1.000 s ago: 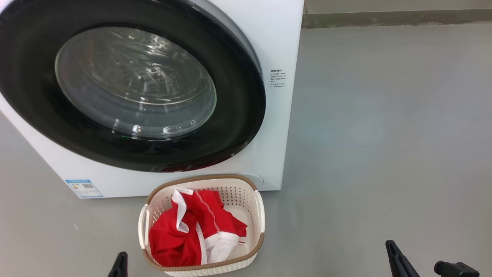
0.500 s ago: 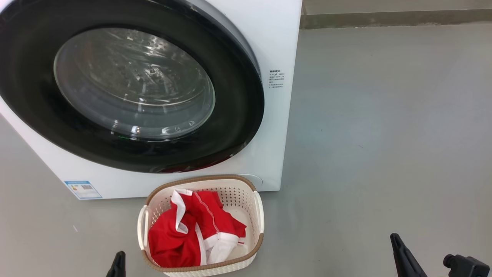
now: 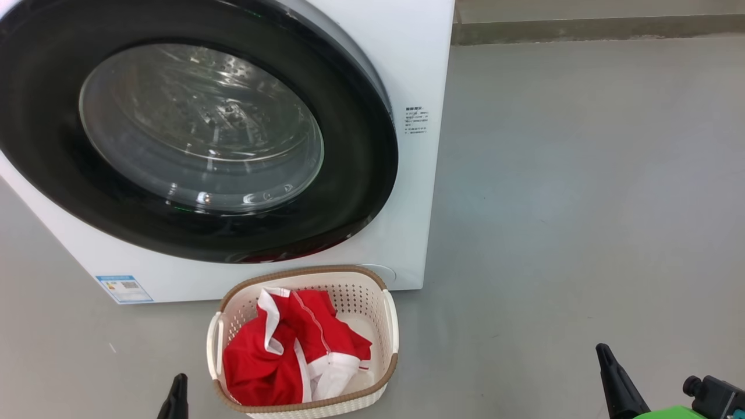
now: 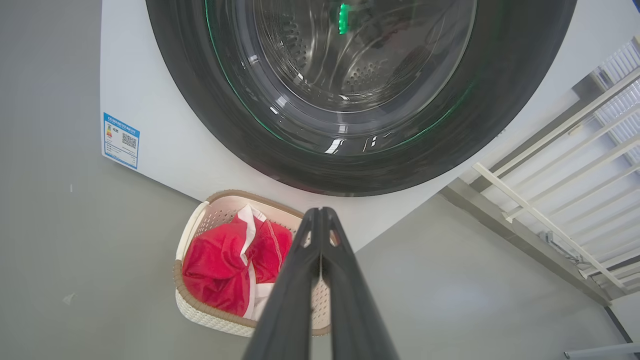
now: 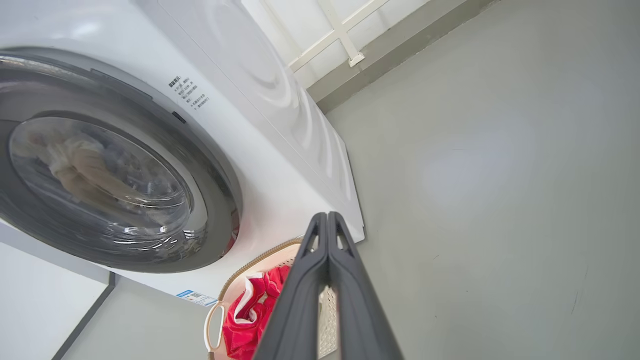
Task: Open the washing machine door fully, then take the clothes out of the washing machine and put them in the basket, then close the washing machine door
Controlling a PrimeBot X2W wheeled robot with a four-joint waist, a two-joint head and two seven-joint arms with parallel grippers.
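The washing machine (image 3: 419, 70) stands white at the upper left, and its round black-rimmed door (image 3: 372, 174) lies flat against the front, closed. Through the glass only bare steel drum shows. On the floor in front sits the cream basket (image 3: 391, 326) with the red and white clothes (image 3: 262, 366) heaped inside. My left gripper (image 3: 178, 384) pokes up at the bottom edge, just left of the basket. It is shut and empty in the left wrist view (image 4: 320, 212). My right gripper (image 3: 602, 352) is low at the right, far from the basket, and shut and empty in its own wrist view (image 5: 327, 216).
Bare grey floor (image 3: 582, 203) spreads to the right of the machine. A low kerb (image 3: 582, 26) runs along the back. White railing (image 4: 560, 150) stands beside the machine in the left wrist view. A blue label (image 3: 124, 288) sits on the machine's lower front.
The head view has shifted slightly, sliding the machine and basket a little left. My right gripper reaches a bit higher and further right in the picture, with a green part now at the bottom corner.
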